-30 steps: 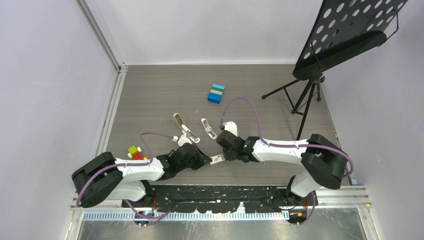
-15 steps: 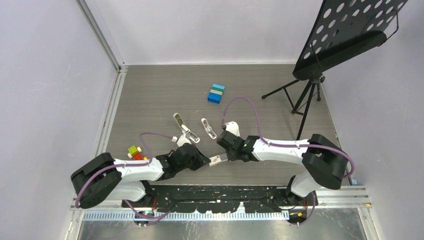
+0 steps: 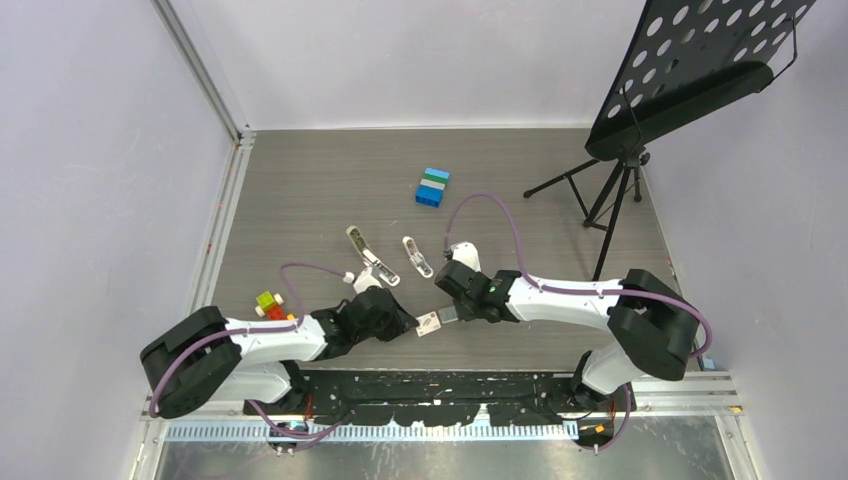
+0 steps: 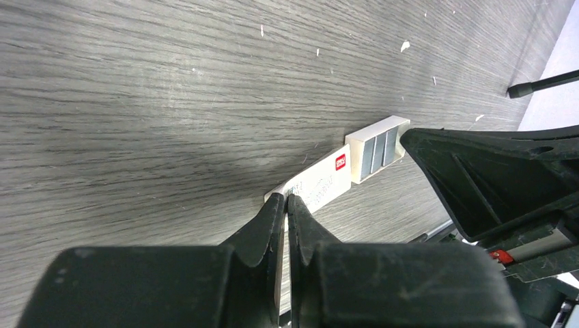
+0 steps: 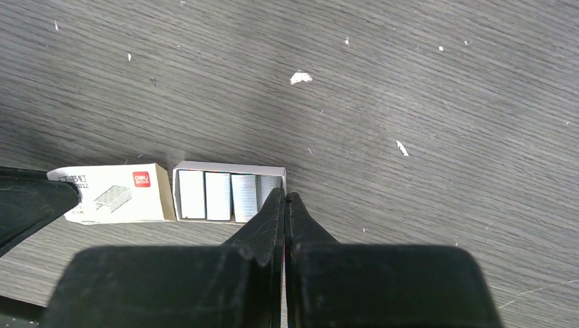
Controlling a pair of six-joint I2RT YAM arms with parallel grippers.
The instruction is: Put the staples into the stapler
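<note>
The staples box lies pulled apart on the table near the front. Its white sleeve (image 5: 113, 193) with a red mark is held at one end by my left gripper (image 4: 287, 199), which is shut on it. The tray (image 5: 218, 195) of silvery staples is fully out of the sleeve, end to end with it, and my right gripper (image 5: 285, 198) is shut on the tray's far end wall. In the top view the two grippers face each other across the box (image 3: 432, 322). The stapler (image 3: 368, 258) lies open farther back, olive top up, away from both grippers.
A short white object (image 3: 417, 257) lies beside the stapler. Blue bricks (image 3: 432, 187) sit further back, and red-yellow bricks (image 3: 268, 304) lie by the left arm. A music stand's tripod (image 3: 600, 190) stands at the right edge.
The tray has slid out of the sleeve as the two grippers drew slightly apart. Both stay shut.
</note>
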